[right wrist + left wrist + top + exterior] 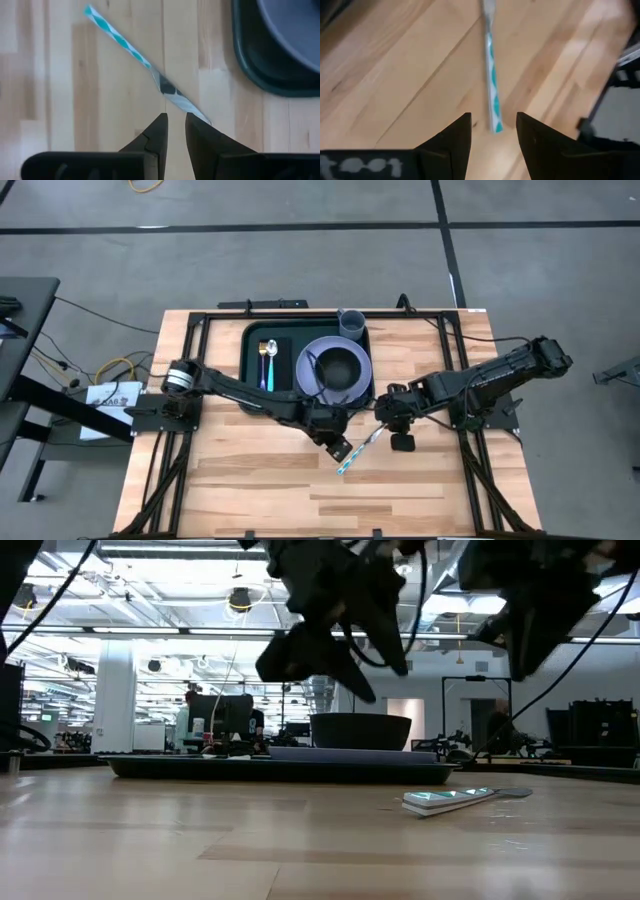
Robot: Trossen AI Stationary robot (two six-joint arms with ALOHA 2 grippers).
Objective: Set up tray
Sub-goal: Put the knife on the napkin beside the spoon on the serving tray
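The dark green tray [249, 370] lies at the table's far middle and shows in the low view as a low dark band [200, 768]. It carries a blue-grey plate [305, 365] with a dark bowl [340, 366] on it, a cup [350, 323], and a spoon [268, 362] on a black rectangle. A knife with a teal-and-white handle [358, 450] lies flat on the wood near the tray [460, 798]. My left gripper [338, 446] hovers open over the handle end [491, 80]. My right gripper [384, 412] hangs above the blade [172, 92], its fingers a narrow gap apart [176, 120].
Bare wood [300, 490] stretches from the knife to the table's near edge. A black frame [190, 330] runs along the table's sides. The tray's near right corner [250, 75] lies close to the right gripper. Both arms crowd the table's middle above the knife.
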